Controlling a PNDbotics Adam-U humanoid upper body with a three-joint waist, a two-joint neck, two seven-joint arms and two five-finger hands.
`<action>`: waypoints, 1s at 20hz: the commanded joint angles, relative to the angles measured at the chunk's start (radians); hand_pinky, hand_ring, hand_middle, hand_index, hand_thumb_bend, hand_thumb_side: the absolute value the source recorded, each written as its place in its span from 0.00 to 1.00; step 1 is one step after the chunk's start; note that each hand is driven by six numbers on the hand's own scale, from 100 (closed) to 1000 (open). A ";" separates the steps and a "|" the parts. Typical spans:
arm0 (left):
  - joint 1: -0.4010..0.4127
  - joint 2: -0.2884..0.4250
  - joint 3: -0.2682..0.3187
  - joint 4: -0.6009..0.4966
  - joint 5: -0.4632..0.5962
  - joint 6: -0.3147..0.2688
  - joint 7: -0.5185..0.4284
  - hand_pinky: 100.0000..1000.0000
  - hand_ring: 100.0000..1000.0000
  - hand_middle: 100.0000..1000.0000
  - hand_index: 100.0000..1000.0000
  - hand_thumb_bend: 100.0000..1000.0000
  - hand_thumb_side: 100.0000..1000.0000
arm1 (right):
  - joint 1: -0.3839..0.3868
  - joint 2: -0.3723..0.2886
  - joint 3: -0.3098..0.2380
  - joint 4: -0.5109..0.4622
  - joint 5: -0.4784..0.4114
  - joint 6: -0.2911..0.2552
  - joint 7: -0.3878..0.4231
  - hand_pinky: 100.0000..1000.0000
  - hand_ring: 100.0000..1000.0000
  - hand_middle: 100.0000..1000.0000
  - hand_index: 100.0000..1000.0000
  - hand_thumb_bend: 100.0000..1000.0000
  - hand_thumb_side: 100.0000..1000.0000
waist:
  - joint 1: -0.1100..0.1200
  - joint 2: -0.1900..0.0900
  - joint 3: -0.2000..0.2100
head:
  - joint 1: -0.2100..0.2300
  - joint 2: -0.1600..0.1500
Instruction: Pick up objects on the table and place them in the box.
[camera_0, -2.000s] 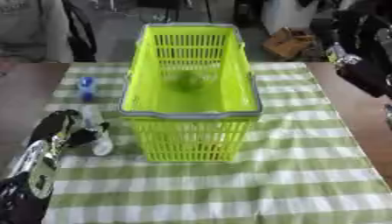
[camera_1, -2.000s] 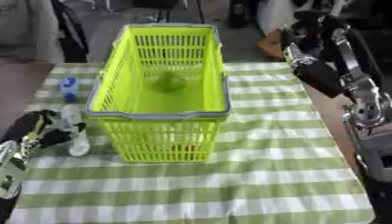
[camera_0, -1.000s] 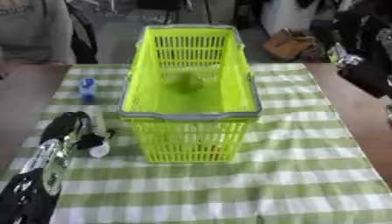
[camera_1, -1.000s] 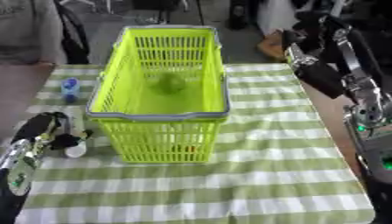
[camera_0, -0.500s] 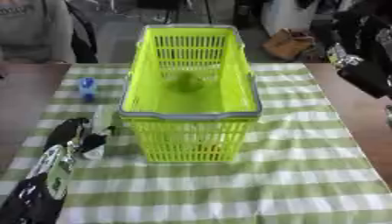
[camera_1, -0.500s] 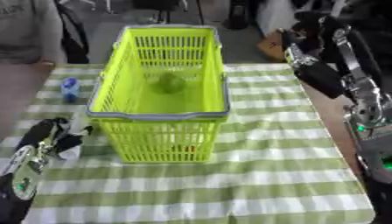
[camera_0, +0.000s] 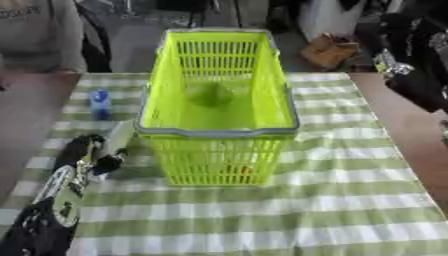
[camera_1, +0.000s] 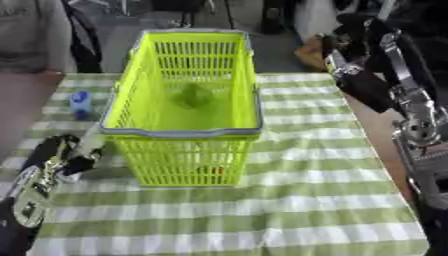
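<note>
bottle left of basket

The left arm is black with silver, rounded joint housings, ending in a dark hand with black fingers. The right arm is bulkier: black casing, silver-grey metal sections, a pale band near its upper joint.

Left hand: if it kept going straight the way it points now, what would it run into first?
The left hand points up the table beside the basket. It already holds a pale bottle; beyond that, probably the small blue-capped bottle, though depth is unclear.
</note>
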 joint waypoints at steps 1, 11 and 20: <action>-0.050 0.093 -0.045 -0.030 -0.095 -0.074 -0.109 0.00 0.40 0.34 0.49 0.01 0.00 | -0.013 -0.021 -0.004 -0.008 -0.005 -0.002 0.003 0.57 0.52 0.68 0.85 0.21 0.56 | 0.002 -0.011 -0.003 | 0.004 0.000; -0.126 0.192 -0.018 -0.157 -0.223 -0.217 -0.298 0.00 0.40 0.33 0.45 0.00 0.00 | -0.010 -0.023 -0.004 -0.007 -0.002 -0.002 0.003 0.57 0.52 0.68 0.85 0.21 0.56 | 0.003 -0.015 -0.002 | -0.001 0.000; -0.190 0.195 0.046 -0.435 0.013 -0.076 -0.079 0.00 0.40 0.28 0.47 0.00 0.03 | -0.008 -0.021 -0.004 -0.006 -0.003 -0.001 0.003 0.57 0.52 0.68 0.85 0.21 0.56 | 0.001 -0.018 -0.005 | -0.002 0.003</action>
